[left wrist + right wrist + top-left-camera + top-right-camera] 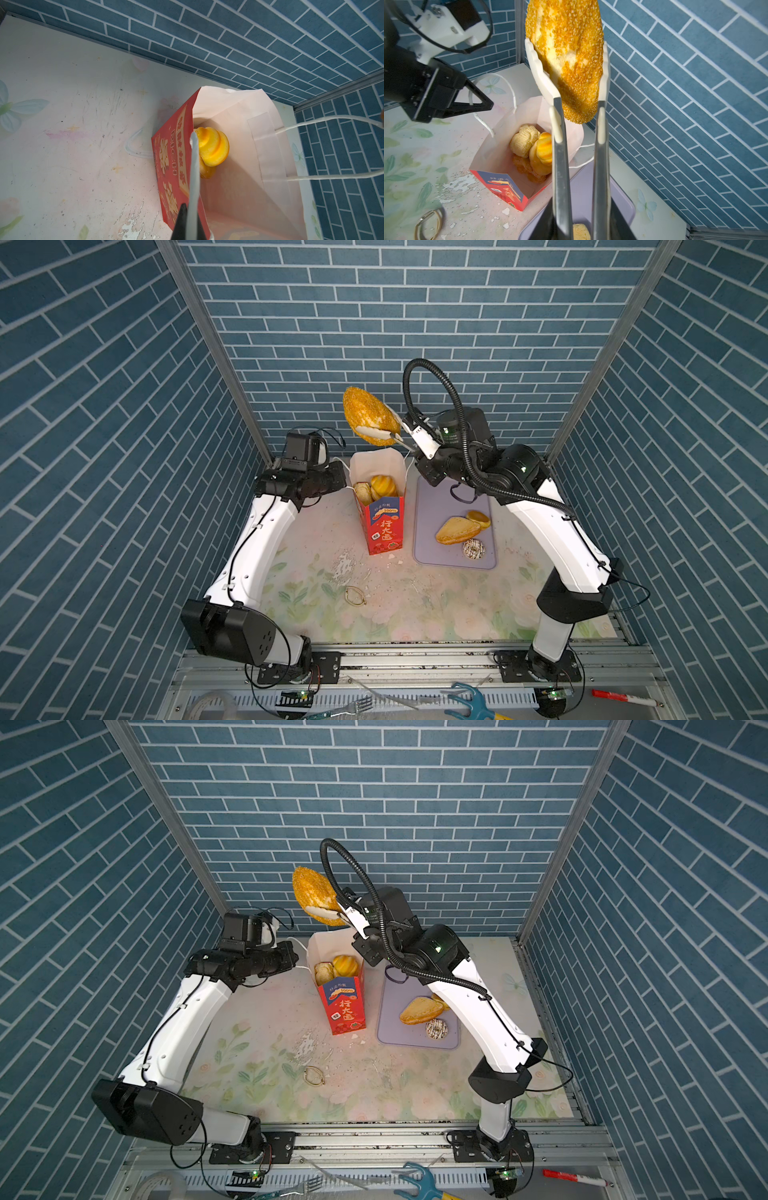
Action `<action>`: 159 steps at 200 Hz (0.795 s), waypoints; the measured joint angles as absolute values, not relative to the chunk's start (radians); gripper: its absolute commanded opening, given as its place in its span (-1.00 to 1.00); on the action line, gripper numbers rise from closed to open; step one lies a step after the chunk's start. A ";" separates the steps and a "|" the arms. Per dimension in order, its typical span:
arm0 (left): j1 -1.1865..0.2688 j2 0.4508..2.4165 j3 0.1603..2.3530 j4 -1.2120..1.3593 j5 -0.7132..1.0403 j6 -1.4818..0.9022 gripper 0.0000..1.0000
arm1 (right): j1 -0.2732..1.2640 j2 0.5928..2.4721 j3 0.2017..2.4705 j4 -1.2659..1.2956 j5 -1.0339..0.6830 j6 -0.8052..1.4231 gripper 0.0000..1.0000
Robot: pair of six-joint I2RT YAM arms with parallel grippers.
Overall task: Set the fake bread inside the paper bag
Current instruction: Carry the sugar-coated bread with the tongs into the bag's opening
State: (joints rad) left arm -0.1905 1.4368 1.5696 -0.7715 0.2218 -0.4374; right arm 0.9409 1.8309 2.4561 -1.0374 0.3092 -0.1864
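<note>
While its crust is rough with golden crumbs and bare in pale patches, the oval loaf (pixel 564 52) hangs tilted, high above the bag (pixel 384 526), clamped between the scalloped white tips of metal tongs (pixel 560 166). The right gripper (pixel 581 220) squeezes the tong arms; only the black edges of its fingers show. The left gripper (pixel 485 106) is pinched tight on a white cord (pixel 193 166) that runs to the bag's rim. Inside the red, white-lined paper bag lie a pale ridged bun (pixel 525 139), a glossy yellow twist (pixel 544 147) and crumbed pieces (pixel 523 166) half hidden beneath. On the flat lilac tray (pixel 432 497) rest a triangular pastry (pixel 457 529), a round roll (pixel 478 518) and a drizzled doughnut (pixel 473 549).
</note>
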 measured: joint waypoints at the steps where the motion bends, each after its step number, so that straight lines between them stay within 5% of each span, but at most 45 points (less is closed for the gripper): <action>1: -0.191 1.437 1.570 -0.772 0.222 -0.437 -1.00 | 0.941 1.831 2.453 -1.036 0.307 -0.184 -0.56; 159: -0.191 1.436 1.570 -0.772 0.220 -0.437 -1.00 | 0.949 1.756 2.088 -1.037 0.175 0.024 -0.54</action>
State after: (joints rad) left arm -0.1905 1.4361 1.5696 -0.7723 0.2203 -0.4370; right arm 0.9493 1.7561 2.0884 -1.0370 0.1745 0.0238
